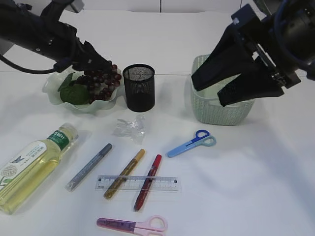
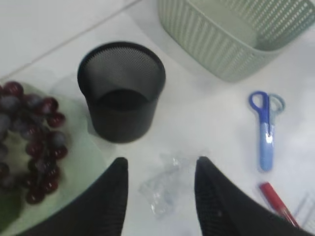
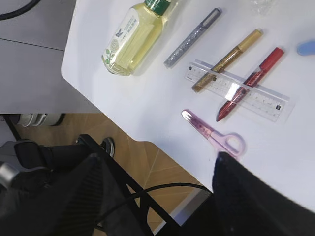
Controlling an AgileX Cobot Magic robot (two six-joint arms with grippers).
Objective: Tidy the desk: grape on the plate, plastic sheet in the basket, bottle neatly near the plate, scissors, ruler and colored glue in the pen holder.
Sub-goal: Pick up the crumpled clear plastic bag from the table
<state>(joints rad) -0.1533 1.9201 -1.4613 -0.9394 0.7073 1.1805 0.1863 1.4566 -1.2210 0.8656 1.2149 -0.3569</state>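
Jaws spread above crinkled clear plastic sheet (image 2: 165, 187).

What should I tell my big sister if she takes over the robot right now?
Left claw: open, empty, above the plastic sheet.
Right claw: open, empty, high above the table.
Done: grapes on the plate.
Left: sheet into the basket; blue scissors, pink scissors, ruler and three glue pens into the pen holder; bottle, lying down, set near the plate.
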